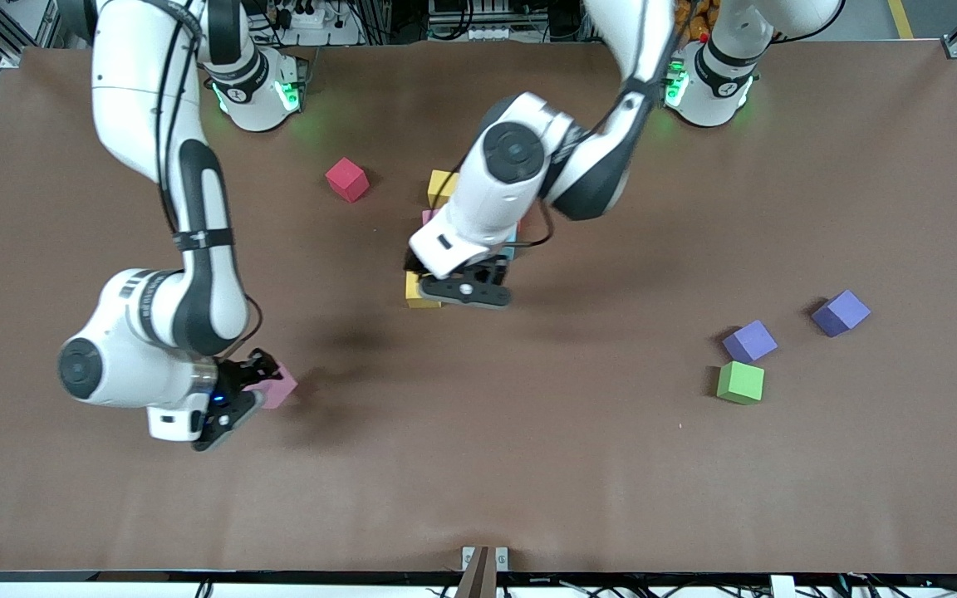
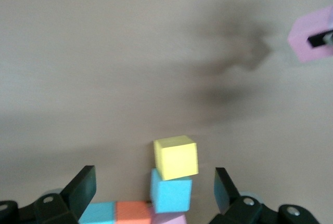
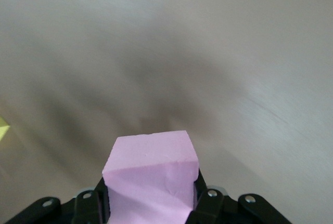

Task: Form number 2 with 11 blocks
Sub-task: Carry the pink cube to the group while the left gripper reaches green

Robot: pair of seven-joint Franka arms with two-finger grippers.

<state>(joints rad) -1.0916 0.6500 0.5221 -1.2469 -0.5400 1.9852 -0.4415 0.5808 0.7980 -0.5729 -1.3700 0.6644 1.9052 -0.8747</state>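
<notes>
- The right gripper (image 1: 256, 390) is clamped on a pink cube (image 1: 277, 385), one finger on each side of it; in the right wrist view the pink cube (image 3: 152, 174) fills the space between the black fingers (image 3: 88, 206), lifted over bare table (image 1: 528, 465) toward the right arm's end.
- The left gripper (image 1: 466, 286) hangs with its fingers (image 2: 80, 190) spread wide apart and holding nothing, over the partly built number 2 (image 1: 453, 241) near the middle of the table.
- Straight below the left gripper, in the left wrist view, a yellow cube (image 2: 176, 157) sits between the two fingers without touching either; it is slightly turned against the light blue cube (image 2: 170, 193) it touches.
- Next to that light blue cube run an orange cube (image 2: 132, 212) and another light blue cube (image 2: 99, 213), set edge to edge in a row.
- In the front view most of the figure is hidden under the left arm; the yellow cube (image 1: 420, 292) shows at its camera-side end and a second yellow cube (image 1: 441, 187) at the end toward the bases.
- A red cube (image 1: 347, 179) lies apart from the figure, toward the right arm's end.
- Well away toward the left arm's end lie a green cube (image 1: 740, 382) and two purple cubes (image 1: 749, 340), (image 1: 841, 312).
</notes>
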